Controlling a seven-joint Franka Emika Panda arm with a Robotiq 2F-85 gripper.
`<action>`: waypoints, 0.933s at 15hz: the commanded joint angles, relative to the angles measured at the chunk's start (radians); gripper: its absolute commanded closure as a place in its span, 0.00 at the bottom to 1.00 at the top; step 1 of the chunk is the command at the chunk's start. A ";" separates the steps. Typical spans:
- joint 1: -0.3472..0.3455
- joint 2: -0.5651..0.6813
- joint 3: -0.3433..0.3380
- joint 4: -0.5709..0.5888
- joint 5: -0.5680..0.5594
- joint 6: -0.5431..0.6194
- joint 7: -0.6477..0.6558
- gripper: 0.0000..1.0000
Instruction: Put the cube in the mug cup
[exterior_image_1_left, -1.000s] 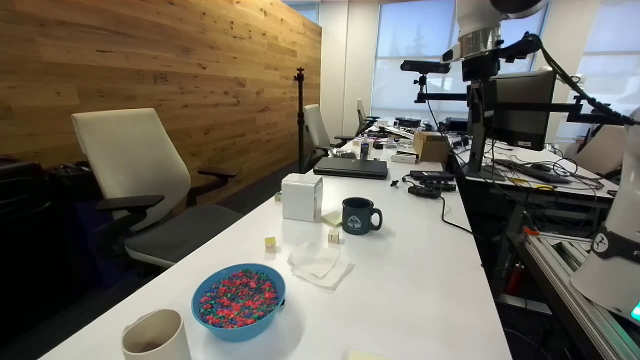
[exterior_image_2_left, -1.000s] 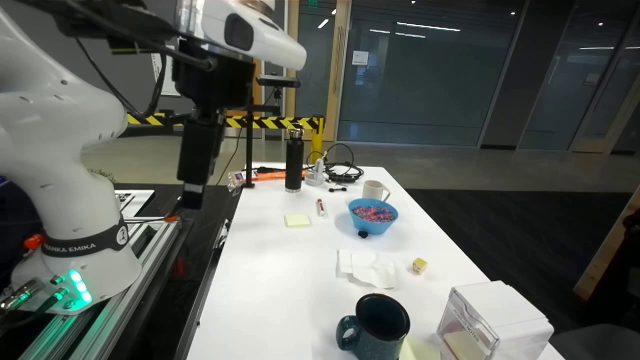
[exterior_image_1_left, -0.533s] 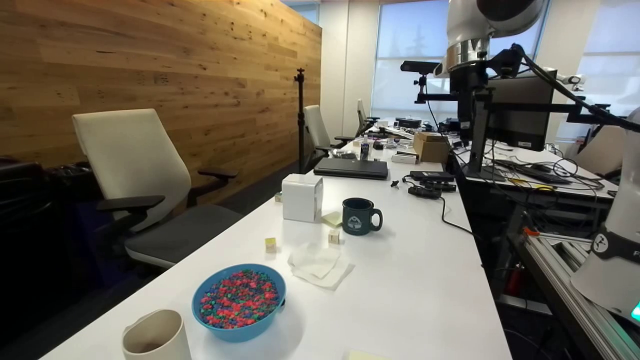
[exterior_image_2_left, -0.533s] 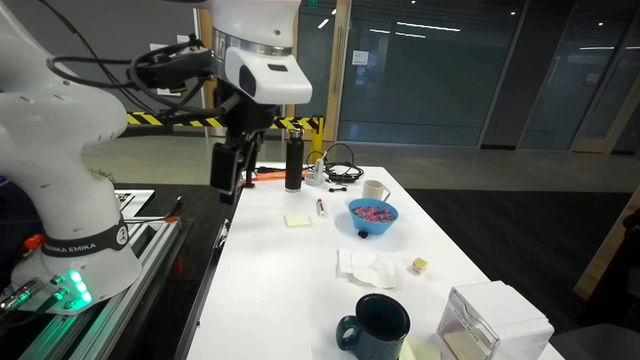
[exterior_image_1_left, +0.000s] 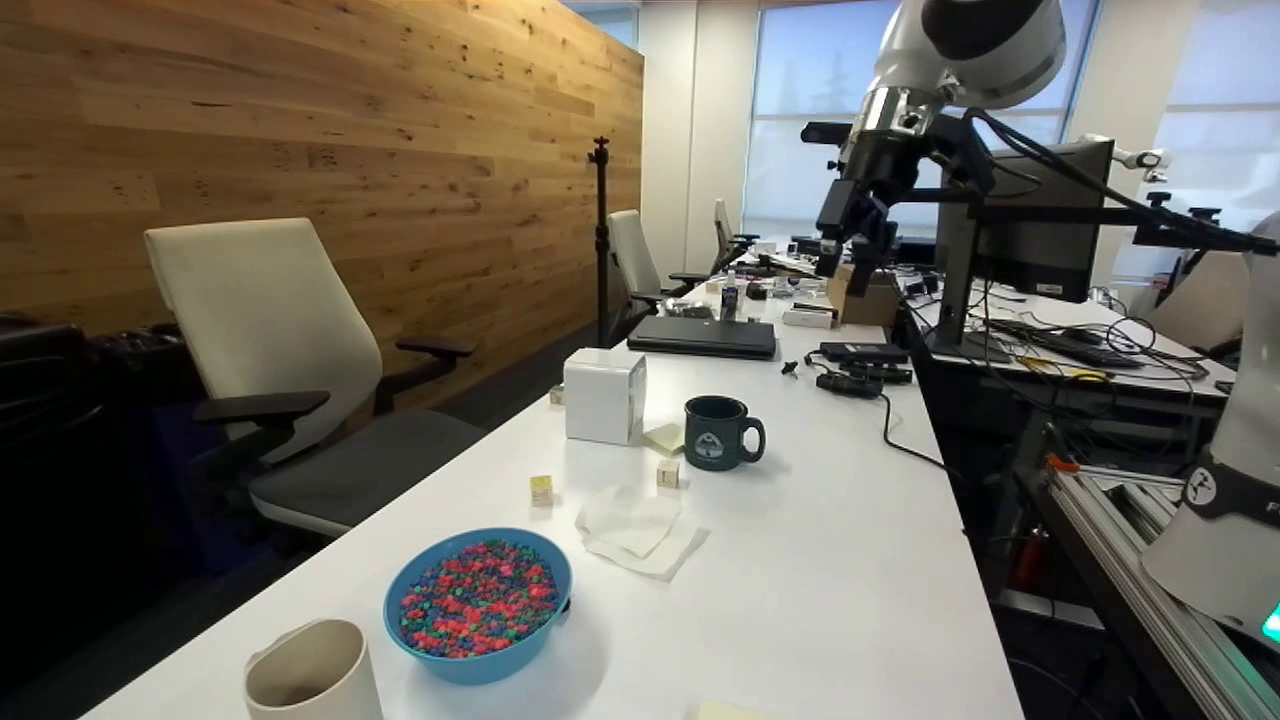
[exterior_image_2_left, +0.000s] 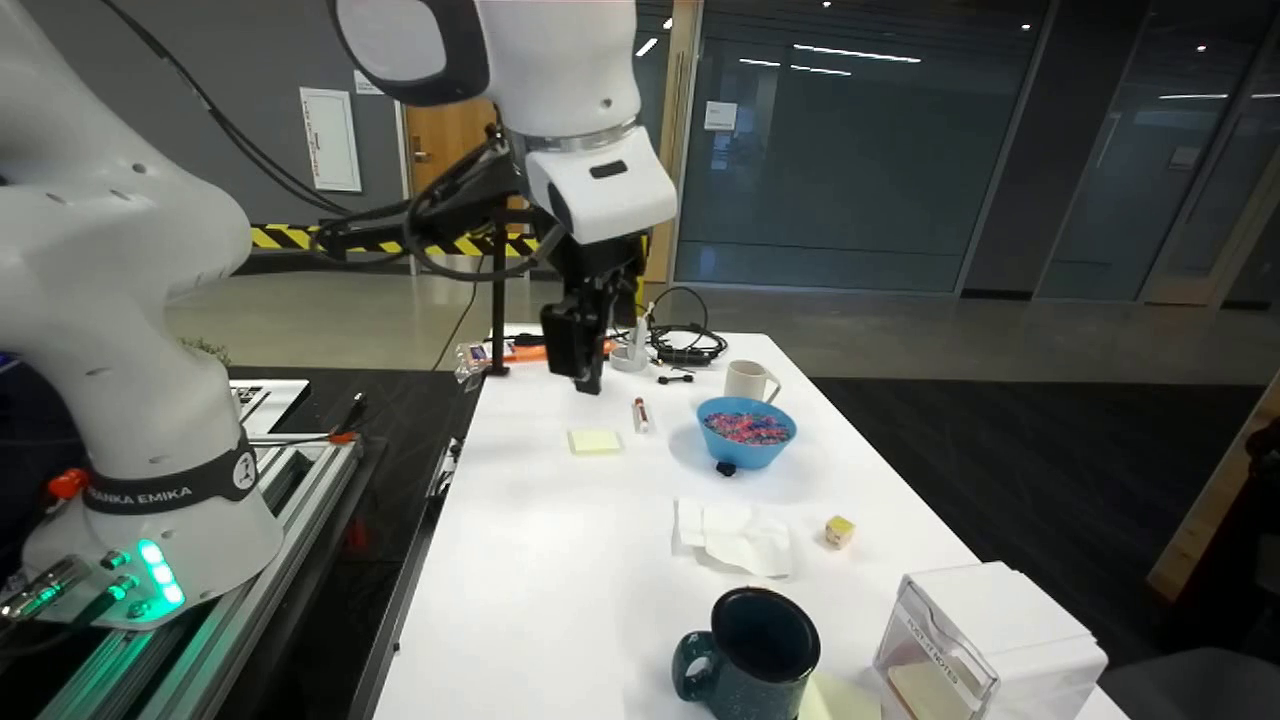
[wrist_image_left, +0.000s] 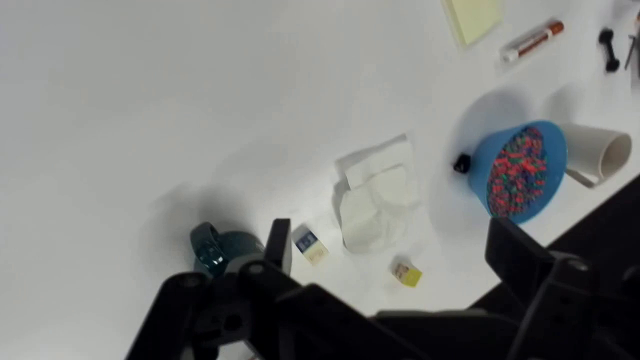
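Over one long white table (exterior_image_1_left: 820, 560) I have one black two-jawed gripper (wrist_image_left: 389, 232), its jaws spread wide. I count one rectangular white box (exterior_image_1_left: 603, 400), one round blue bowl (exterior_image_2_left: 745, 454), one glossy dark handled mug (exterior_image_1_left: 713, 438) and three small blocks (exterior_image_1_left: 541, 490). Among these, the tiny whitish cube (exterior_image_1_left: 668, 474) sits just beside the mug, well below my gripper.
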 joint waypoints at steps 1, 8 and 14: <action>0.051 0.044 0.025 -0.027 0.130 0.256 0.007 0.00; 0.031 0.157 0.089 -0.027 -0.012 0.494 0.070 0.00; -0.052 0.202 0.099 -0.013 -0.244 0.455 0.103 0.00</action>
